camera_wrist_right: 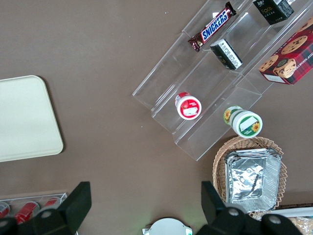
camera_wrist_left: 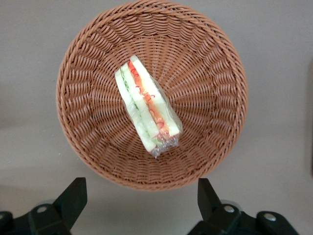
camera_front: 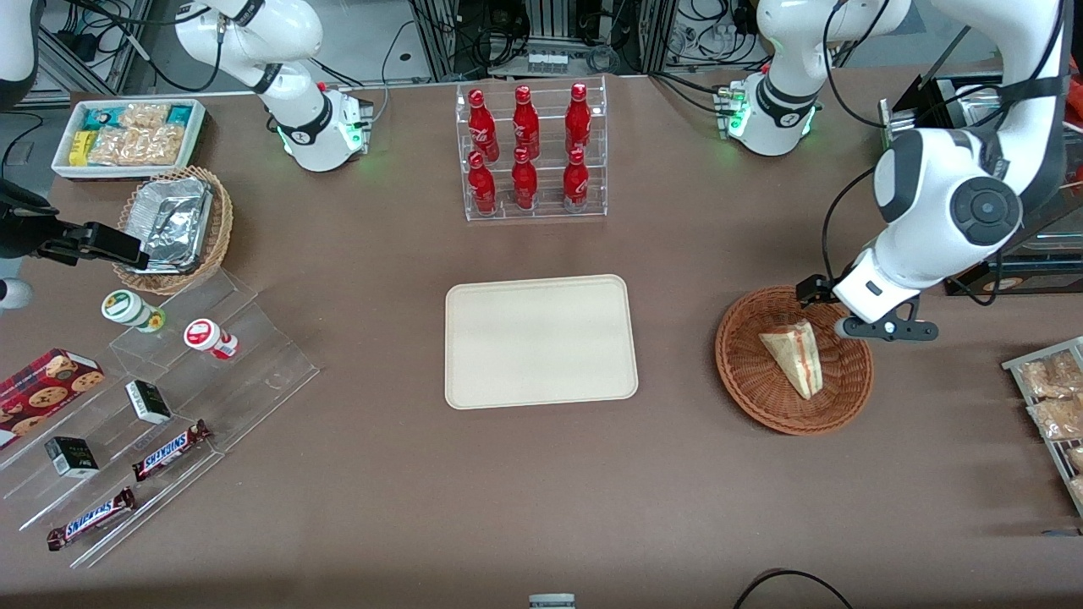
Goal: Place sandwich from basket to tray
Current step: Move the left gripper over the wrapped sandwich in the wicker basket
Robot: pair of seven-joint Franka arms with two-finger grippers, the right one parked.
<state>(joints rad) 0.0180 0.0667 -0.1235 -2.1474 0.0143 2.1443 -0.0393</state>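
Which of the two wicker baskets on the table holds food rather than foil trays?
The reddish-brown basket toward the working arm's end: the sandwich lies in it, with the open tool above its rim. The lighter basket holds foil trays.

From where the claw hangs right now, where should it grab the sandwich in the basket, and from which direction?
Probably from straight above, across the wedge's middle. The sandwich lies flat near the centre of the brown wicker basket, wrapped in clear film, striped filling edge showing. The claw hangs open above the basket's rim. Closing the fingers on the two long bread faces should hold better than pinching the narrow crimped tip.
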